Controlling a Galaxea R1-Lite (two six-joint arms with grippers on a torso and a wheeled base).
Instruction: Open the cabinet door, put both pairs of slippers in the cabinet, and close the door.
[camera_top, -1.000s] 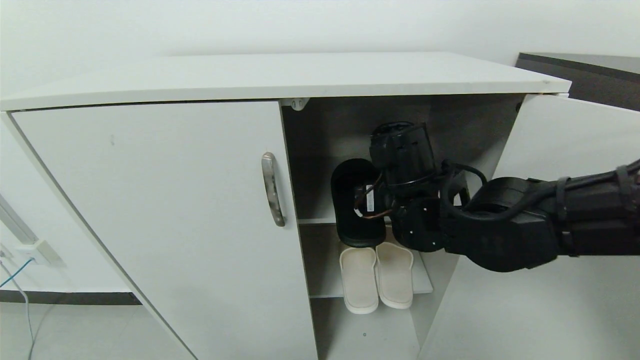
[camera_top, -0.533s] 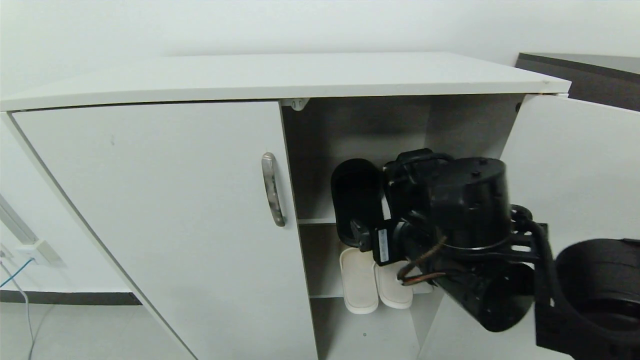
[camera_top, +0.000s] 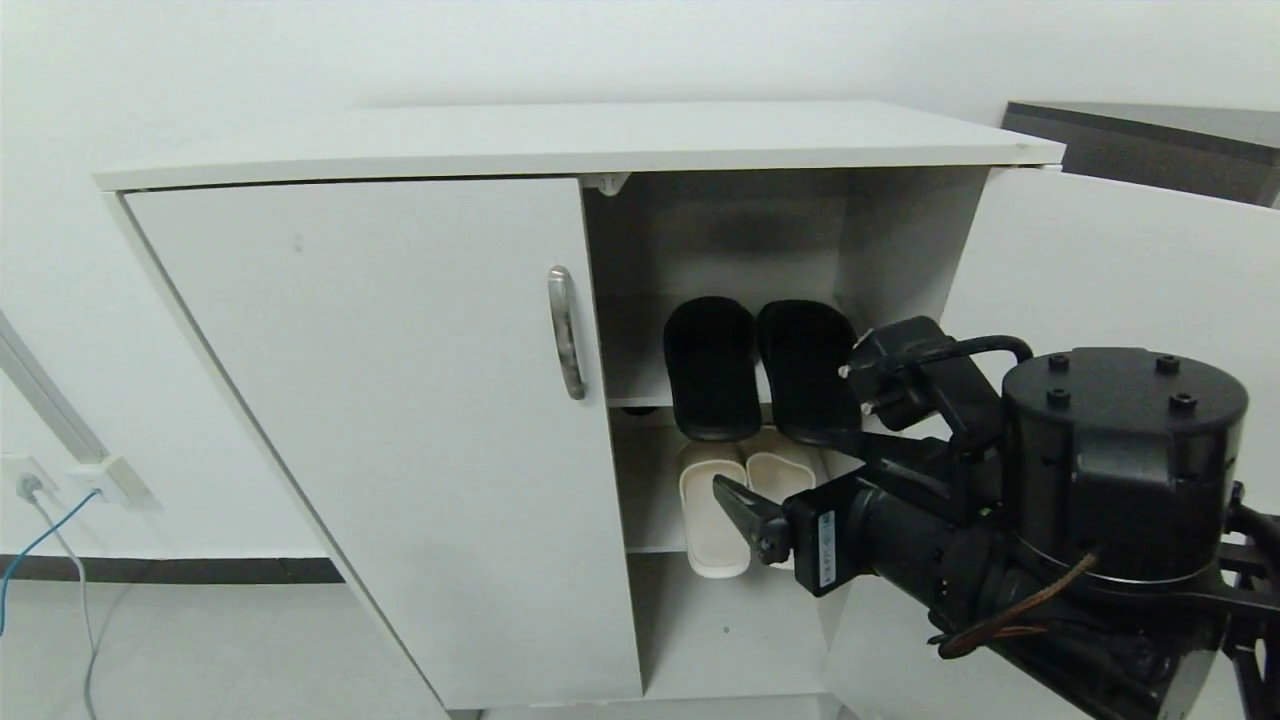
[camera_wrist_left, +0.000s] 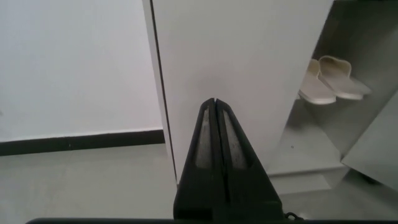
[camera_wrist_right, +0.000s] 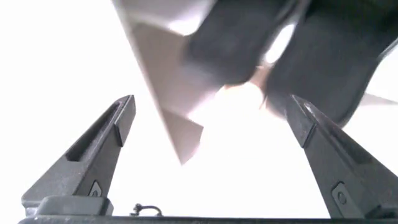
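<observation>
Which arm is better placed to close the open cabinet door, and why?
Right. The right tool, open and empty, is close beside the open cabinet door. The left tool, shut, is over by the closed door.
</observation>
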